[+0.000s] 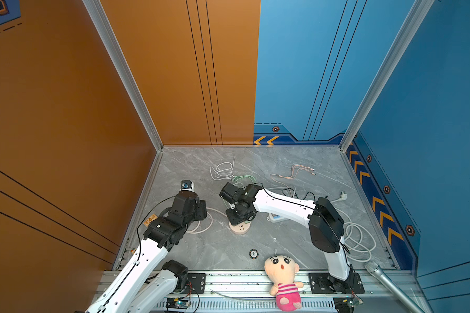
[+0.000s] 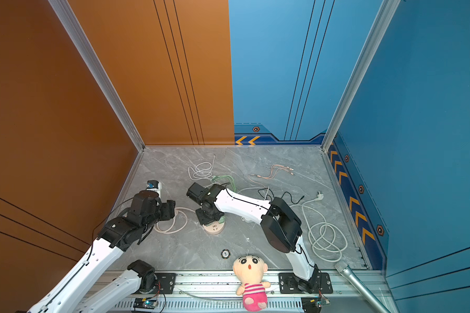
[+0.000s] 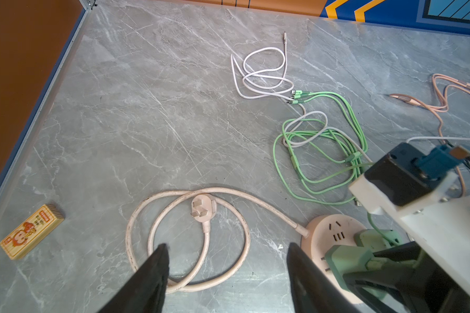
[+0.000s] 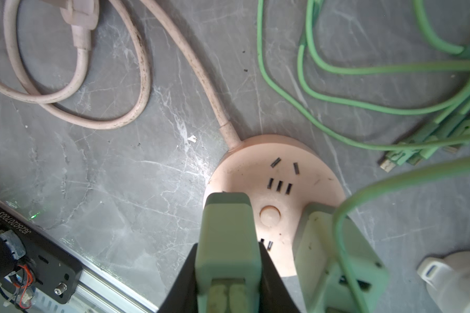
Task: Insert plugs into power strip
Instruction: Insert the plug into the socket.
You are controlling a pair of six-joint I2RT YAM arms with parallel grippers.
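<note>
Black plate point(image 4: 46, 257) near the pink power strip point(image 4: 255, 168) reads "JR2602027003".

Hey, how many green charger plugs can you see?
2. The first green plug is held by the right gripper over the pink power strip; the second green plug stands on the strip beside it. Others may be hidden.

Enclosure, three-sided. Left: orange wall point(image 1: 52, 108). Right: blue wall point(image 1: 445, 94), orange chevrons point(image 1: 383, 214) along its base. Back panel point(image 1: 228, 81): half orange, half blue. Aluminium corner posts point(image 1: 125, 76). Counter point(image 1: 201, 252): grey marble-pattern, evenly lit.
</note>
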